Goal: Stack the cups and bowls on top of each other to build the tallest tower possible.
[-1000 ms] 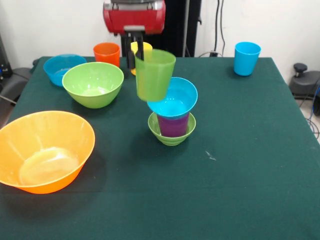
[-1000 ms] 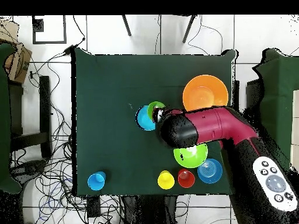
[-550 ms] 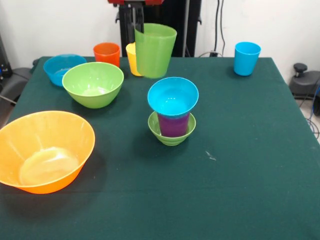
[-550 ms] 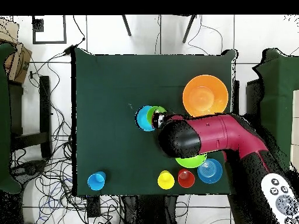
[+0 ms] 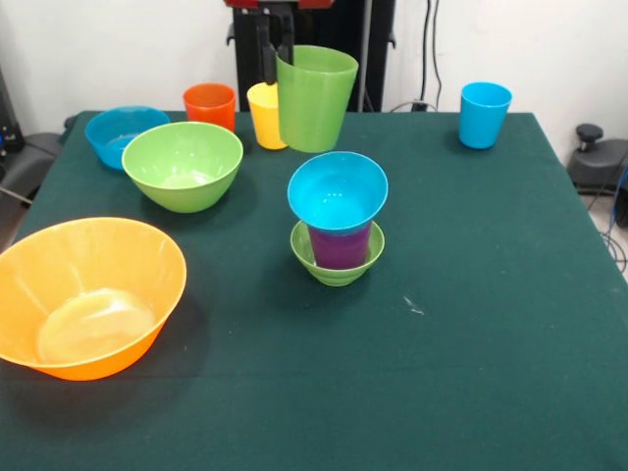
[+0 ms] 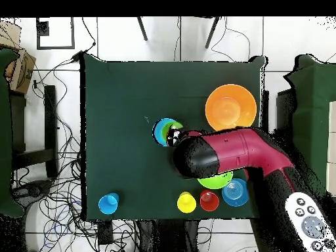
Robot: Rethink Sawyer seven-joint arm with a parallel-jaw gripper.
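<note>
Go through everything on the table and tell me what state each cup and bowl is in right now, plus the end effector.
End effector: shut on the green plastic cup's rim.
Green plastic cup: upright, held in the air.
Small blue ribbed bowl: resting on the purple cup.
Purple plastic cup: standing in the small green bowl.
Small green ribbed bowl: upright on the table.
Large orange plastic bowl: upright, empty.
Medium green plastic bowl: upright, empty.

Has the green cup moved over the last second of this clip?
Yes. In the front view the green cup has risen clear of the small blue bowl, up to the level of the yellow cup.
</note>
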